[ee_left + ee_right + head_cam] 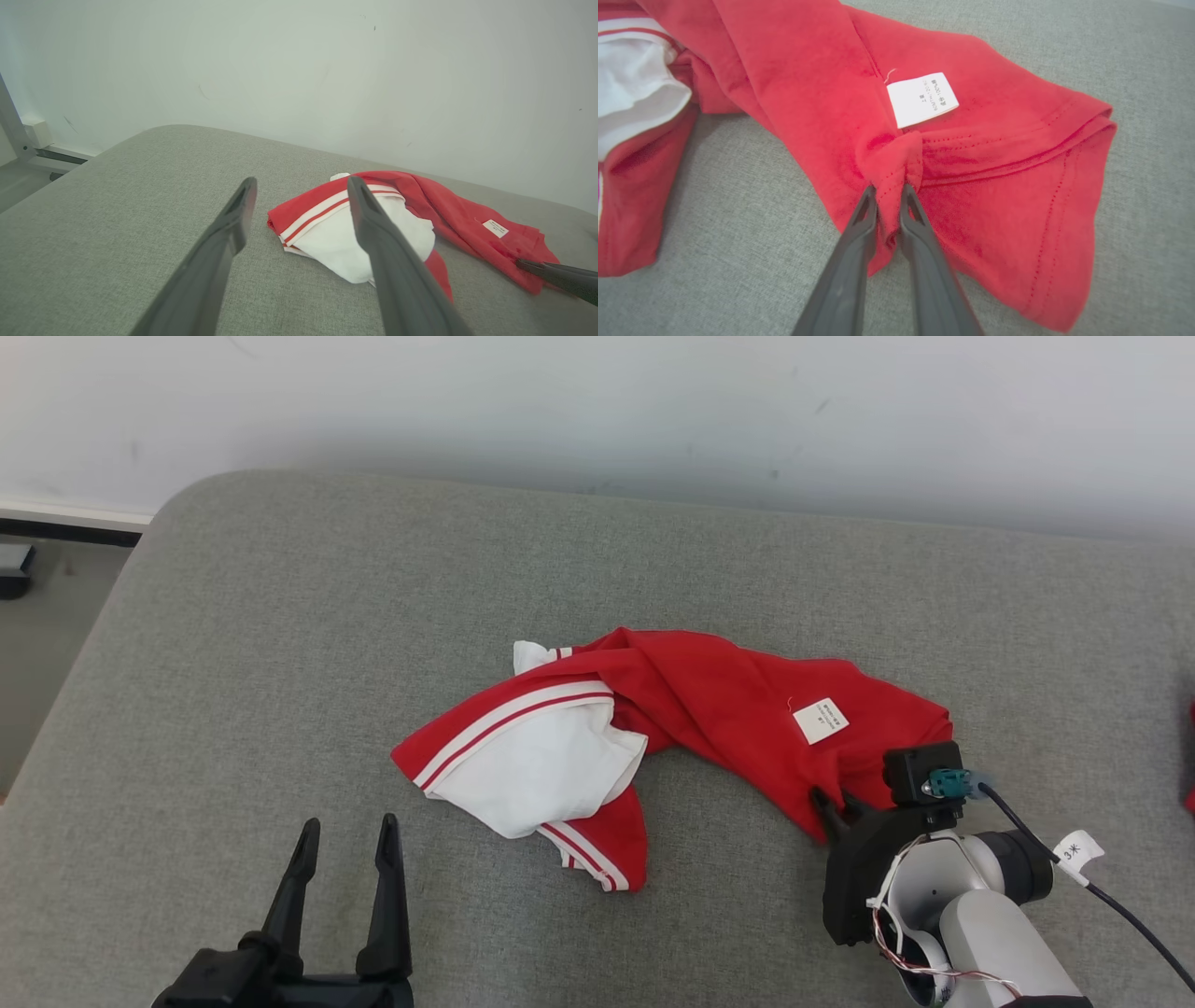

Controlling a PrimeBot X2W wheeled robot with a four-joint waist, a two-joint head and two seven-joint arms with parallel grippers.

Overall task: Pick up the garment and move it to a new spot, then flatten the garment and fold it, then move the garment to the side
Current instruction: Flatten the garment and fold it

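My right gripper is pinched on a bunched fold near the hem of the red garment, crumpled mid-right on the grey pad. My left gripper gapes, near left. Soft, light, floppy: I'd grab hems, not middles.

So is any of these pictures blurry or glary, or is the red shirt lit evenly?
Head view: soft, even light, garment crisp, no glare. Left wrist view: left gripper looms large and soft-edged up close. Right wrist view: red looks oversaturated and smeary around the right gripper, though the label is sharp.
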